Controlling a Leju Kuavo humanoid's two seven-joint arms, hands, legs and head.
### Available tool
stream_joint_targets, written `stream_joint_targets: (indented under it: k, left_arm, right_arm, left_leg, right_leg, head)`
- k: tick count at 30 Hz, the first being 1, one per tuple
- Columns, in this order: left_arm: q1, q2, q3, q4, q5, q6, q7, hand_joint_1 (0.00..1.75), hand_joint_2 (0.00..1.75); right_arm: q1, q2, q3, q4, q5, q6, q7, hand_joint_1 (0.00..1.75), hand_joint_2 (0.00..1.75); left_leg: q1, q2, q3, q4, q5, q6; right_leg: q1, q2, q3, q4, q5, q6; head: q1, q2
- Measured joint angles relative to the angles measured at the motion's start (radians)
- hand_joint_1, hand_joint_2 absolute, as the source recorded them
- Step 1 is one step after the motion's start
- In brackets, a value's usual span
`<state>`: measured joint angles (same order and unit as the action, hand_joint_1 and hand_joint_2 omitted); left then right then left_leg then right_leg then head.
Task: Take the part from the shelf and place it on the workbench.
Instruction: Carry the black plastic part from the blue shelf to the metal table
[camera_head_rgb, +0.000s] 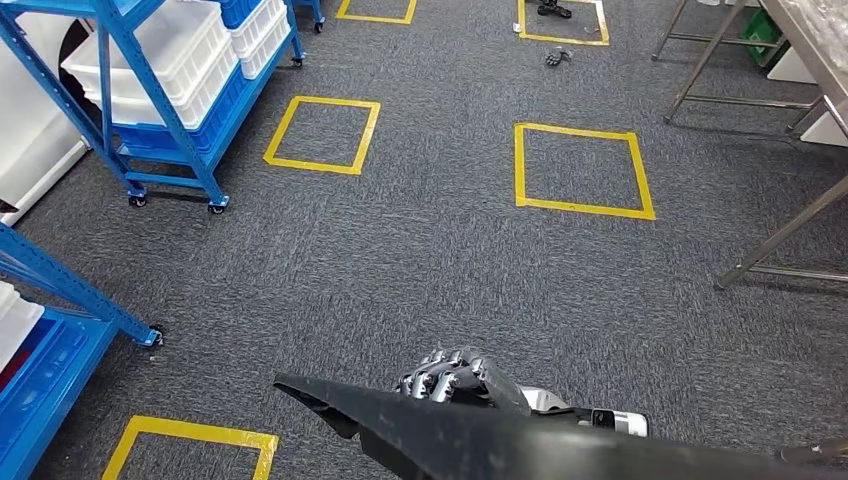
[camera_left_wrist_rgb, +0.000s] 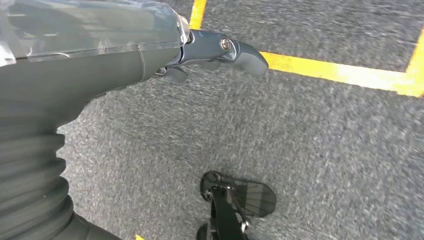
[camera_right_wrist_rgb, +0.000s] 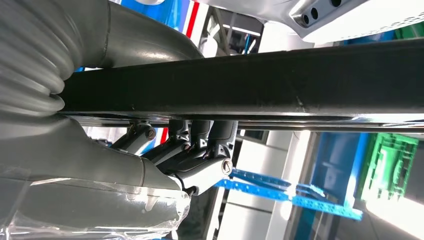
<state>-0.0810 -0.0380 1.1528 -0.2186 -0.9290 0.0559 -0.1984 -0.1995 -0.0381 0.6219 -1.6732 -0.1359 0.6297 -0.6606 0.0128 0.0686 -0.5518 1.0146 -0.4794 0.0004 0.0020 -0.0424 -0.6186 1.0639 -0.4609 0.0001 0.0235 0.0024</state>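
Here, right hand (camera_head_rgb: 452, 378) clasping the long black part (camera_head_rgb: 440, 435) over grey carpet (camera_head_rgb: 430, 250); fingers (camera_right_wrist_rgb: 200, 150) wrapped beneath. Left hand (camera_left_wrist_rgb: 220, 52) holding nothing, fingers extended.

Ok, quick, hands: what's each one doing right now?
Left hand: hangs over the carpet, nothing seen in it; open.
Right hand: holds the long black part.

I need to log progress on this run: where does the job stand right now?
Done: the long black part is off the blue shelf. In hand: the right hand grips it, fingers wrapped around it, above the carpet. Left: placing it on the steel workbench.
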Motion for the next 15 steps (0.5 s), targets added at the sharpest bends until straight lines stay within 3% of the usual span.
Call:
stream_joint_targets:
  k: [1,3,5,6,8,10,11,12,13,15]
  left_arm:
    - [0.0,0.0,0.0,0.0,-0.001,-0.001,0.0,0.0,1.75]
    - [-0.003,-0.002,0.0,0.0,-0.002,-0.001,0.0,0.0,1.75]
    - [-0.006,-0.004,0.0,0.0,-0.003,-0.001,0.0,0.0,1.75]
    - [-0.007,-0.004,0.0,0.0,-0.003,0.0,0.001,0.0,1.75]
    - [-0.005,-0.005,0.0,0.0,-0.004,0.001,0.004,0.0,1.75]
    - [-0.001,-0.005,0.0,0.0,-0.005,0.001,0.007,0.0,1.75]
    - [0.001,-0.005,0.0,0.0,-0.005,0.001,0.008,0.0,1.75]
    - [0.001,-0.005,0.0,0.0,-0.005,0.001,0.008,0.0,1.75]
    - [0.001,-0.005,0.0,0.0,-0.005,0.001,0.008,0.0,1.75]
    - [-0.001,-0.005,0.0,0.0,-0.003,0.0,0.009,0.0,1.75]
  right_arm:
    - [-0.001,0.002,0.0,0.0,-0.001,-0.001,0.001,1.75,1.75]
    - [-0.001,0.006,0.0,0.0,-0.005,-0.003,0.005,1.75,1.75]
    - [0.0,0.01,0.0,-0.002,-0.014,-0.005,0.014,1.75,1.75]
    - [-0.002,0.013,0.0,-0.002,-0.021,-0.005,0.02,1.75,1.75]
    - [-0.004,0.019,0.0,-0.003,-0.032,-0.006,0.031,1.75,1.75]
    - [-0.002,0.021,0.0,-0.003,-0.036,-0.006,0.039,1.75,1.75]
    - [-0.001,0.021,0.0,-0.003,-0.037,-0.006,0.041,1.75,1.75]
    - [-0.001,0.021,0.0,-0.003,-0.037,-0.006,0.041,1.75,1.75]
    - [-0.001,0.021,0.0,-0.003,-0.038,-0.006,0.041,1.75,1.75]
    - [-0.001,0.021,0.0,-0.003,-0.039,-0.006,0.042,1.75,1.75]
  left_leg:
    - [0.0,0.007,0.003,-0.001,-0.002,-0.006]
    - [-0.001,0.023,0.009,-0.006,-0.004,-0.018]
    - [0.001,0.01,0.009,0.007,-0.019,-0.027]
    - [0.001,-0.01,-0.003,0.039,-0.041,-0.03]
    - [0.003,-0.051,-0.061,0.161,-0.105,-0.032]
    - [0.003,-0.061,-0.118,0.269,-0.137,-0.035]
    - [0.003,-0.062,-0.127,0.277,-0.126,-0.035]
    - [0.004,-0.064,-0.115,0.242,-0.094,-0.035]
    - [0.005,-0.071,-0.089,0.177,-0.051,-0.034]
    - [0.007,-0.101,-0.035,0.056,-0.003,-0.032]
  right_leg:
    - [0.005,-0.008,0.014,-0.029,0.004,-0.006]
    - [0.01,0.007,0.014,-0.037,0.005,-0.015]
    - [0.005,0.025,0.021,-0.051,0.012,-0.027]
    - [0.001,0.033,0.026,-0.057,0.015,-0.033]
    - [0.0,0.049,0.029,-0.06,0.016,-0.041]
    - [0.002,0.071,0.029,-0.057,0.014,-0.043]
    - [0.003,0.083,0.029,-0.054,0.013,-0.043]
    - [0.002,0.096,0.029,-0.049,0.011,-0.041]
    - [0.001,0.108,0.029,-0.043,0.007,-0.039]
    - [0.0,0.129,0.025,-0.029,-0.001,-0.03]
  head:
    - [0.0,0.0]
    - [0.0,0.0]
    - [-0.001,0.0]
    - [-0.002,0.0]
    - [-0.005,0.0]
    - [-0.006,0.0]
    - [-0.006,0.0]
    - [-0.006,0.0]
    - [-0.006,0.0]
    - [-0.006,0.0]
